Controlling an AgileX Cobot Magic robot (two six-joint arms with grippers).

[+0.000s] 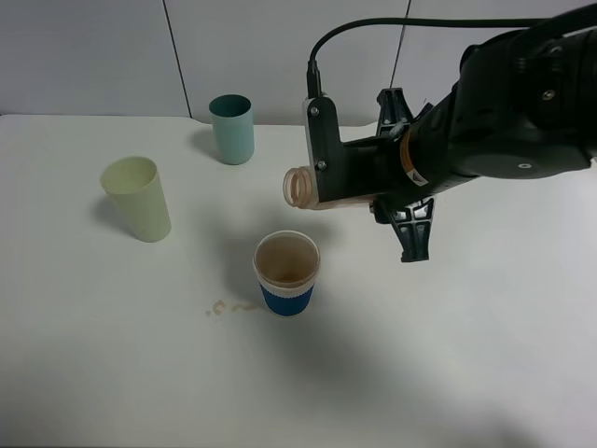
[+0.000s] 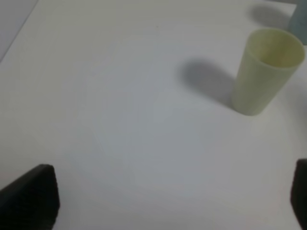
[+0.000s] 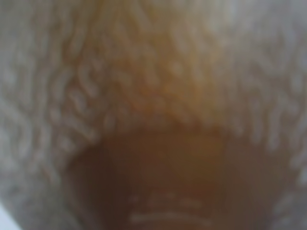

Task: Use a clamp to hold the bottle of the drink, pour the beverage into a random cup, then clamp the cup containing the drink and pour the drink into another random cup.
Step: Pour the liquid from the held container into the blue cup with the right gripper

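Observation:
My right gripper (image 1: 359,182) is shut on a clear plastic drink bottle (image 1: 303,187), held on its side above the table with its open mouth pointing left. Below the mouth stands a blue cup with a white band (image 1: 286,273) holding a little brownish drink. The right wrist view is filled by the blurred bottle (image 3: 153,115) close to the lens. A pale yellow cup (image 1: 138,198) stands at the left and shows in the left wrist view (image 2: 266,71). A teal cup (image 1: 231,129) stands at the back. My left gripper (image 2: 172,201) is open and empty over bare table.
A small spill of brownish drops (image 1: 229,306) lies on the white table (image 1: 112,364) just left of the blue cup. A grey wall runs behind the table's far edge.

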